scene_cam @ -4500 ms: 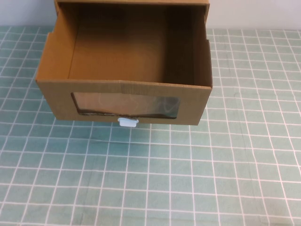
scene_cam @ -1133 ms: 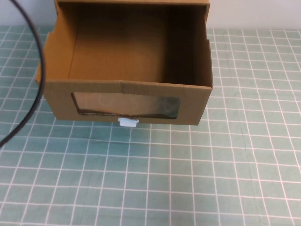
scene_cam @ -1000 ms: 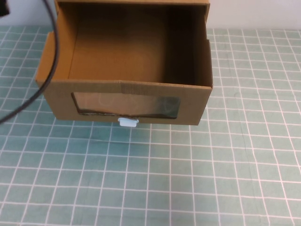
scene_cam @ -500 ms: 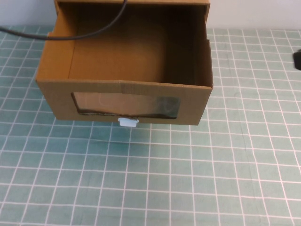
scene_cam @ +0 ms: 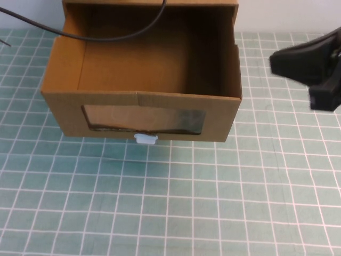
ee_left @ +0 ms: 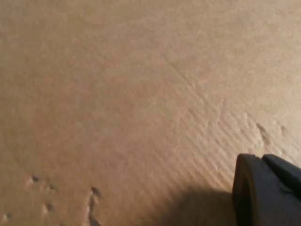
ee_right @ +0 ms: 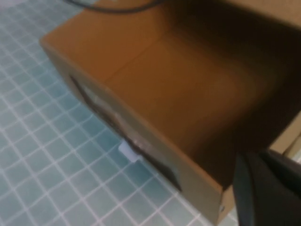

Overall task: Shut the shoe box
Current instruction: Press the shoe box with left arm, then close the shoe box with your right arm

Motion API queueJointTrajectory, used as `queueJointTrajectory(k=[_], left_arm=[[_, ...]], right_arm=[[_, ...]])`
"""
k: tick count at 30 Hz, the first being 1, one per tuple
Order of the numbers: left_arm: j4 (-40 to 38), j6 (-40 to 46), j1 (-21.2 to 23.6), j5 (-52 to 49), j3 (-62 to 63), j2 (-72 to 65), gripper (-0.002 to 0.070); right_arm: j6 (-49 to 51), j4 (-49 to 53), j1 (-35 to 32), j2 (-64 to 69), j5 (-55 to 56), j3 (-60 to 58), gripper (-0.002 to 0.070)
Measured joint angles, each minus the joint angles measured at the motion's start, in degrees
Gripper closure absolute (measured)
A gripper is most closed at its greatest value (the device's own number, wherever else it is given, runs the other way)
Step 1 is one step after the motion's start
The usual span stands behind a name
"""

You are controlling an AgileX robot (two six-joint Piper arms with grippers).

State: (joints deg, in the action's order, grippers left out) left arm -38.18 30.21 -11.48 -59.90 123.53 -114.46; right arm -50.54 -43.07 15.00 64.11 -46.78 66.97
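Here, shoe box (scene_cam: 141, 114) on green grid mat (scene_cam: 176, 208); right tool (scene_cam: 311, 66) beside; left tool (ee_left: 265, 193) against cardboard.

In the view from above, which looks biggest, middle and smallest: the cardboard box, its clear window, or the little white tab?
1. The shoe box, pulled open.
2. Its window.
3. The white tab below the window.

The right pincer hangs beside the box; the left pincer is against cardboard.
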Motion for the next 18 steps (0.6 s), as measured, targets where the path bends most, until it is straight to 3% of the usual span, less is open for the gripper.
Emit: queueJointTrajectory(k=[4,10,14,18], left_arm=[[0.25,0.00,-0.22,0.00,0.11,-0.22,0.0680],[0.84,0.00,-0.22,0.00,0.24,-0.22,0.0680],[0.84,0.00,-0.22,0.00,0.24,-0.22,0.0680],[0.93,0.00,-0.22,0.00,0.24,-0.22,0.0680]], right_arm=[[-6.87,-0.88,2.81,3.06,-3.98,0.00,0.0690],[-14.11,0.38,14.35,6.49,-4.15,0.00,0.0690],[-13.79,13.89,25.41,8.82,-1.14,0.00,0.0690],[-4.95,30.07,35.56,11.45,3.58,0.00,0.0690]])
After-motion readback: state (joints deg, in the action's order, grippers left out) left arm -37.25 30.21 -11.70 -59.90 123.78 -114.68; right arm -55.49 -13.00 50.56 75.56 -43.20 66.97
